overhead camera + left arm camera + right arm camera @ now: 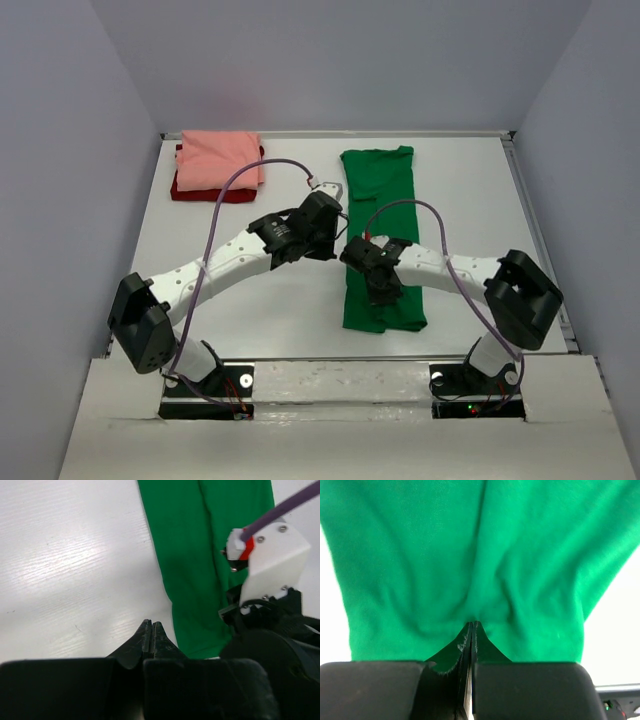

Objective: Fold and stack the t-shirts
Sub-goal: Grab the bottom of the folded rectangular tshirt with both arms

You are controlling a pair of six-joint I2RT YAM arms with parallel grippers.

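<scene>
The bright green t-shirt (380, 195) lies as a long narrow strip right of the table's middle. It also shows in the left wrist view (200, 555) and fills the right wrist view (480, 550). My right gripper (385, 290) is over its near part. It (471, 625) is shut with its tips in the cloth, and wrinkles draw in toward them. My left gripper (338, 238) is shut and empty (151, 625), over bare table just left of the green strip. The salmon pink t-shirt (222, 158) lies folded on the dark red t-shirt (200, 192) at the back left.
The white table (260, 290) is walled by grey panels at the back and both sides. The two wrists sit close together near the green strip's left edge. The right arm's white camera mount (272, 560) and purple cable (290, 507) show right of my left fingers.
</scene>
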